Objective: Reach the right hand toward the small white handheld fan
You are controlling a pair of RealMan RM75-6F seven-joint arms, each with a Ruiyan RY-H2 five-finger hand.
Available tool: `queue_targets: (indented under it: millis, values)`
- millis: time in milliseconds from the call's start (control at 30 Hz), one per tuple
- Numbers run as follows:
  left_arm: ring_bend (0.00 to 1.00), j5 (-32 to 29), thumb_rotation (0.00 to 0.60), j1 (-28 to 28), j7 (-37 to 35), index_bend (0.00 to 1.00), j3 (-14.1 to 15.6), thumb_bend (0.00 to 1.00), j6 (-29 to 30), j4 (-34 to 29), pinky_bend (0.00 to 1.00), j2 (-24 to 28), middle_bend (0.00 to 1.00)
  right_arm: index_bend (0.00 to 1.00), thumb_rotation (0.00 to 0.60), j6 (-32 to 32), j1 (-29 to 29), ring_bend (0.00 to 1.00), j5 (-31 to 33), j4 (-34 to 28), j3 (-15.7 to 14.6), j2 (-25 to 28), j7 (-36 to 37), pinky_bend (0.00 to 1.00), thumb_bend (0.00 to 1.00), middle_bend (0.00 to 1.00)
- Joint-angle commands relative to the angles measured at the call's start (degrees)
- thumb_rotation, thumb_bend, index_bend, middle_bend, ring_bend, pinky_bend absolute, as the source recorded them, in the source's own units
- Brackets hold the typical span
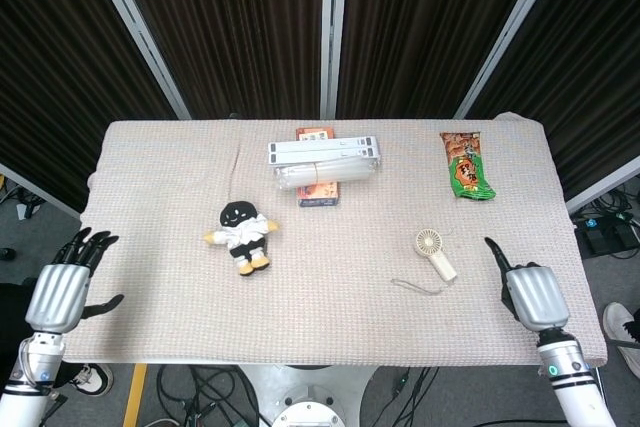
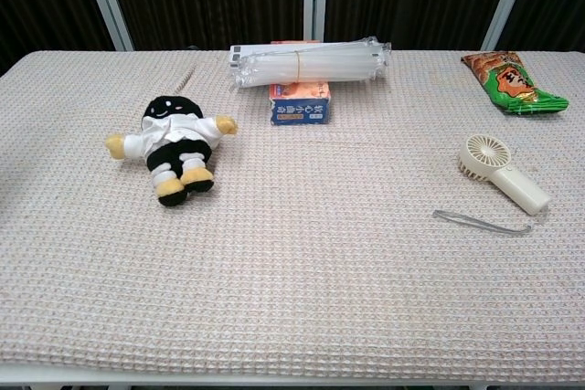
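Observation:
The small white handheld fan (image 1: 435, 252) lies on the table's right half, its round head toward the back and a thin wrist strap (image 1: 418, 287) trailing toward the front; the chest view shows the fan (image 2: 504, 173) at the right. My right hand (image 1: 533, 294) hovers over the table's front right part, to the right of the fan and apart from it, holding nothing. My left hand (image 1: 60, 292) stays off the table's front left corner, fingers spread and empty. Neither hand shows in the chest view.
A black and white plush doll (image 1: 241, 234) lies left of centre. A clear packet of tubes (image 1: 323, 159) rests on an orange box (image 1: 317, 190) at the back. A green snack bag (image 1: 467, 167) lies at the back right. The table is covered by a beige waffle cloth (image 1: 330, 267).

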Motion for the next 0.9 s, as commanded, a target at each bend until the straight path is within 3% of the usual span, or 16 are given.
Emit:
queue_targets:
  millis: [33,433,900]
  values:
    - [0.05,-0.2,0.6,0.0,-0.2,0.16,0.0,0.08,-0.1,0.2,0.21,0.0,0.14,0.0,0.6,-5.1,2.8,0.68,4.4,-2.7,-0.2,-2.5,-7.7,0.6,1.0,0.71]
    - [0.05,-1.0,0.6,0.0,-1.0,0.16,0.0,0.08,-0.7,1.3,0.21,0.1,0.14,0.0,0.6,-8.0,6.1,0.69,17.7,-4.2,0.1,-8.9,-22.7,0.6,1.0,0.72]
    - [0.05,-0.9,0.6,-0.1,-2.2,0.16,0.2,0.08,-1.1,2.7,0.21,-0.2,0.14,0.0,0.6,-6.8,8.0,0.69,22.9,-4.0,-0.4,-10.4,-25.9,0.6,1.0,0.72]
